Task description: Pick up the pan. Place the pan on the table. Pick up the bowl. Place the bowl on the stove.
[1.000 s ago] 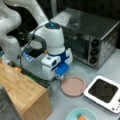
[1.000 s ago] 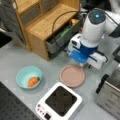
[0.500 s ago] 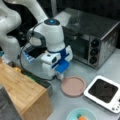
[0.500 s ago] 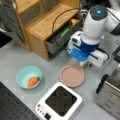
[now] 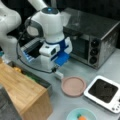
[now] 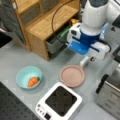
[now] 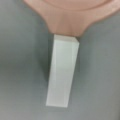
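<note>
Your grey counter (image 6: 17,57) is carrying everything. The stove (image 6: 59,101) is sitting bare beside the pan (image 6: 72,76), which is lying flat on the counter. The hand (image 6: 90,59) is hovering over the pan's white handle (image 7: 62,72); it is fully open. The bowl (image 6: 28,77) is resting well apart.

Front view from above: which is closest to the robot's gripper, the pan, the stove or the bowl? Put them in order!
Gripper sits above the pan's handle.
1. Pan, just below it.
2. Stove, toward the view's bottom.
3. Bowl, far at the view's left.
</note>
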### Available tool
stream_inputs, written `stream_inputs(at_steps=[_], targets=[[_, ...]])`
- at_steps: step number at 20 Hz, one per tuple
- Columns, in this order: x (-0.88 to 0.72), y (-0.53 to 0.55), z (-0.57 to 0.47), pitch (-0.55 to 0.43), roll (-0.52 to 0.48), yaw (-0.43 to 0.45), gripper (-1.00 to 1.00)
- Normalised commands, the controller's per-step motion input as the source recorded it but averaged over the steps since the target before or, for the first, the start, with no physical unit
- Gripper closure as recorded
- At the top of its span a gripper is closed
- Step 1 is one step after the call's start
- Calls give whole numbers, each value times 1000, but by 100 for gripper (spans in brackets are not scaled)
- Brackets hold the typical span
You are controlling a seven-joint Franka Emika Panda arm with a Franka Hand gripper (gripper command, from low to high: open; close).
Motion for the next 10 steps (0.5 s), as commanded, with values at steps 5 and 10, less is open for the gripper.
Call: stream_inputs(at_steps=[5, 10], targets=[[574, -61, 550, 330, 107, -34, -100], [502, -170, 556, 392, 144, -30, -100]])
